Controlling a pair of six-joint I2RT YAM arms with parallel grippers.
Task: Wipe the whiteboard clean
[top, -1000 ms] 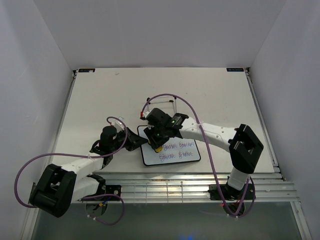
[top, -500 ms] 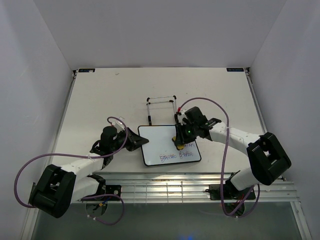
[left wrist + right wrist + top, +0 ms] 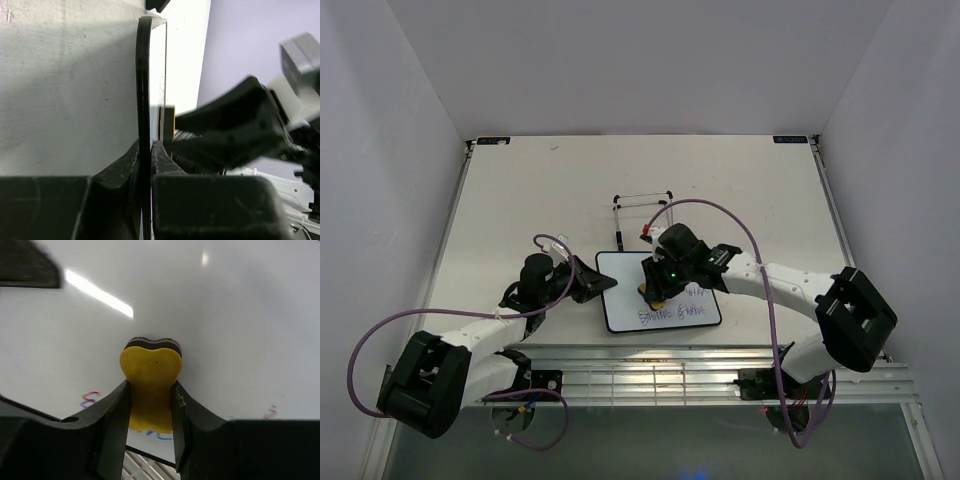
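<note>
The whiteboard [image 3: 621, 271] is held tilted off the table, its upper part white, with red and purple writing along its near edge and a little at its right. My left gripper [image 3: 599, 283] is shut on the board's left rim, seen edge-on in the left wrist view [image 3: 143, 75], with the jaws closed on either side [image 3: 145, 146]. My right gripper [image 3: 656, 289] is shut on the yellow eraser [image 3: 656, 297] and presses it on the board's middle. In the right wrist view the eraser [image 3: 150, 374] sits between my fingers [image 3: 150, 392] on the white surface [image 3: 230, 310].
A thin silver metal stand [image 3: 642, 211] stands just behind the board. A slatted metal rail [image 3: 700, 366] runs along the table's near edge. White walls enclose the table on the left, right and back.
My right gripper swept the eraser from the board's left to its right and back to the middle. Most of the upper line of writing is gone. The left arm held still.
</note>
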